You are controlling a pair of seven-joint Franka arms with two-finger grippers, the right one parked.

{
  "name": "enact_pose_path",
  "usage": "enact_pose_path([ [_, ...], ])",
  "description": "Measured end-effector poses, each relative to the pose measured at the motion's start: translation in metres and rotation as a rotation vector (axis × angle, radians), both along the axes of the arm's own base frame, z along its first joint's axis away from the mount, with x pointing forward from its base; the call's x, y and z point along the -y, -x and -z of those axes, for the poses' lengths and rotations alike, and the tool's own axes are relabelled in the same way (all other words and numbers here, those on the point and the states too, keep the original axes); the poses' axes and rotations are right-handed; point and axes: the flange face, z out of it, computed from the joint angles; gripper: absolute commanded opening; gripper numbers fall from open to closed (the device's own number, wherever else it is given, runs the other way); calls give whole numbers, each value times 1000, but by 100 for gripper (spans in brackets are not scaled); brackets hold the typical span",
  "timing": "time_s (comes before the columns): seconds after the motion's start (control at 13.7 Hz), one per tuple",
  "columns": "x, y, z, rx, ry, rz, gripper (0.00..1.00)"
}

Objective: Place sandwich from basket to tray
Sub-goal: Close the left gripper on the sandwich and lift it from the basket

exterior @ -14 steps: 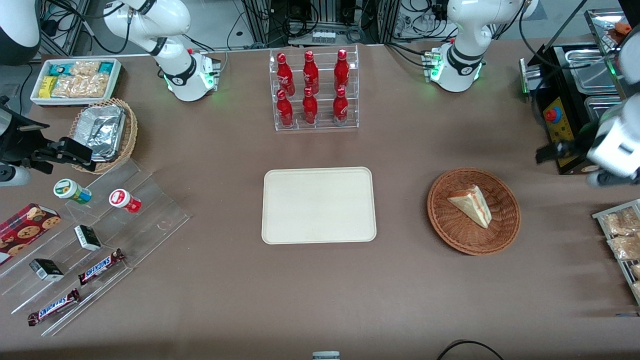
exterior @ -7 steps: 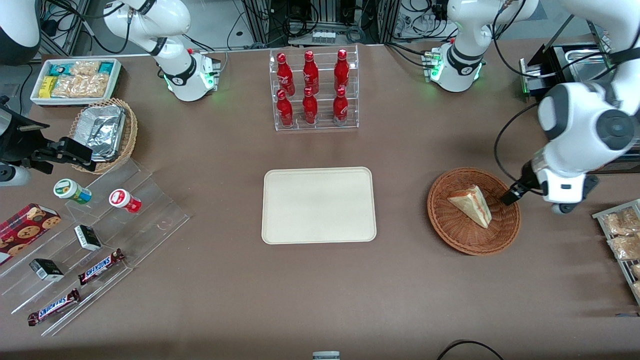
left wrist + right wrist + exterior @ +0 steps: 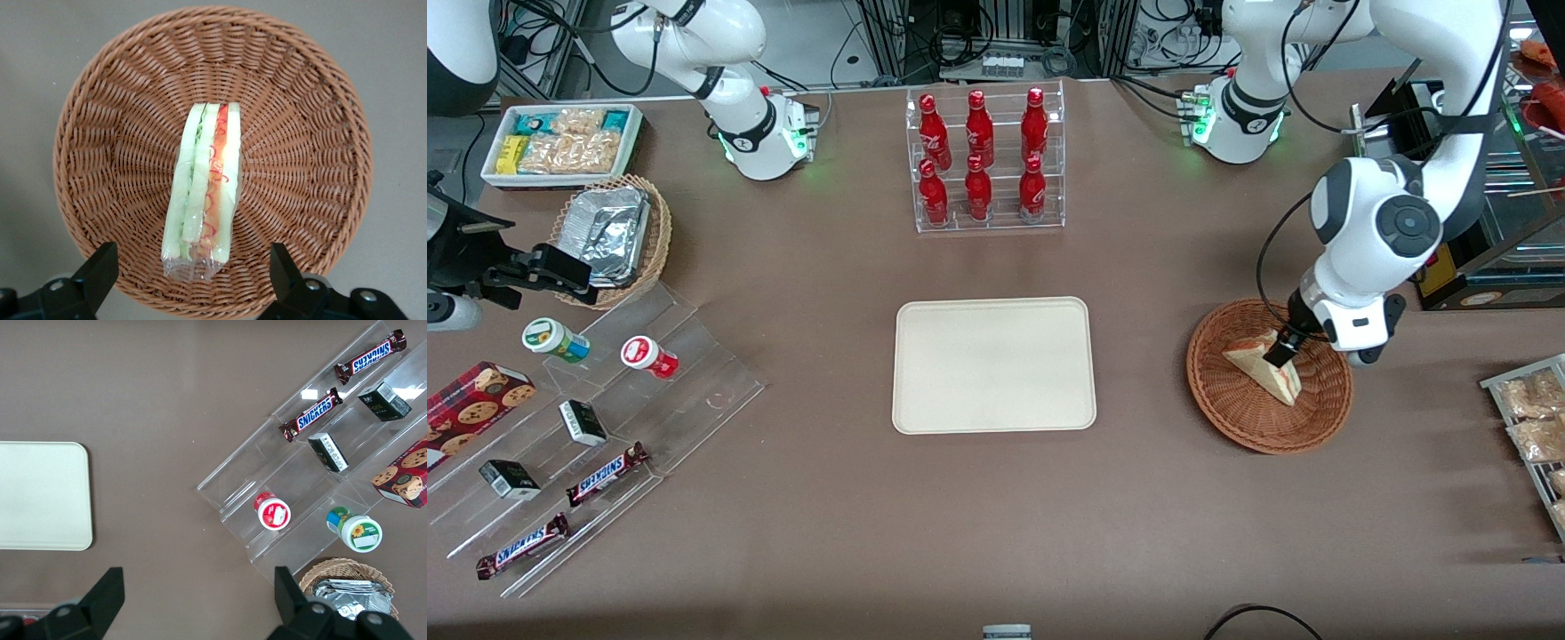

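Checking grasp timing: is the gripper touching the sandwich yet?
Apart. The left wrist view shows the open gripper fingers spread either side of the sandwich, basket weave visible between.

arm: glossy white shells | joints: grey-black round caps | cable: black | base: green lights | gripper (image 3: 1283, 354): black fingers

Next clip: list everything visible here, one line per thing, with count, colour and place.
sandwich: 1, pale bread with red and green filling, in the basket
basket: 1, reddish-brown wicker, toward the working arm's end
tray: 1, cream, mid-table, nothing on it
bottles: 6, red, in a clear rack farther from the camera than the tray
foil trays: silver, in a tan basket toward the parked arm's end
Snickers bars: 2, brown, on clear steps
end effector: 1, black fingers open, above the sandwich
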Motion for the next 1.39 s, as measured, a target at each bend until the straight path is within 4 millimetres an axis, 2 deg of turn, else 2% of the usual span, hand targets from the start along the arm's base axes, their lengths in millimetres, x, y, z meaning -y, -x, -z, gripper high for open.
enact_pose_path([
  [0.29,-1,3,32,6,3,-8,100],
  [0.36,-1,3,39,11,5,-13,96],
  [0.44,-1,4,45,11,5,-15,63],
  [0.51,-1,4,50,9,6,-16,19],
  [0.58,-1,4,51,10,6,-17,0],
  [0.8,-1,0,47,28,8,-18,0],
  [1.02,0,-2,27,20,1,-4,0],
  [1.24,8,-5,-24,-56,-26,31,0],
  [1.39,33,-8,-70,-110,-41,78,0],
])
